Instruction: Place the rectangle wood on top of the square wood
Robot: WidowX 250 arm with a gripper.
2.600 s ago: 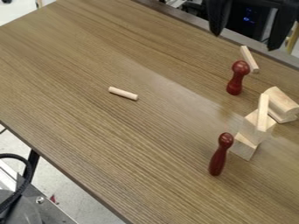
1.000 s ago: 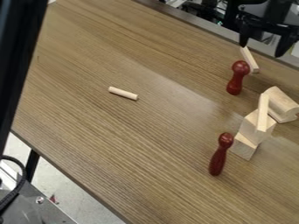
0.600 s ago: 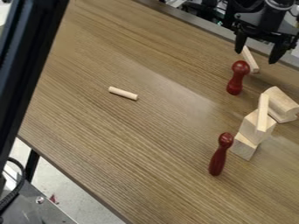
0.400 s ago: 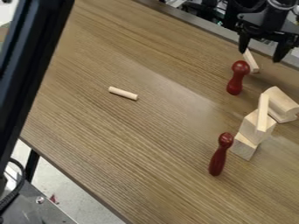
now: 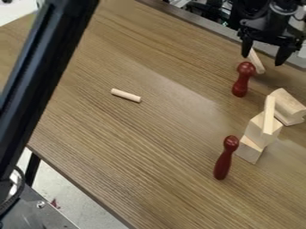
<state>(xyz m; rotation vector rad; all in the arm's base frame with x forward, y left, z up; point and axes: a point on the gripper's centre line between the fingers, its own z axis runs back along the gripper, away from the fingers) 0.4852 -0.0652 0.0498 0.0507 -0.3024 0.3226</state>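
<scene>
If the tool [image 5: 261, 60] dips askew near the worktop [image 5: 149, 138]'s far edge, it could topple the red peg [image 5: 242, 81] crowding the slim bar [image 5: 259, 65], which I take for the rectangle wood. Another bar [image 5: 269, 112] atop the square wood [image 5: 261, 129] might make any placement slide. Black and hunched, the arm [image 5: 275, 20] points its tool downward, spread wide and gripping nothing.

Two pale, slim bars fit the rectangle wood — which one is meant, I cannot tell. One [image 5: 269, 116] lies atop the square wood [image 5: 261, 129], a pale, chunky block resting on a lower block [image 5: 249, 150]; the other [image 5: 257, 64] lies flat near the table's [image 5: 179, 120] far edge
</scene>
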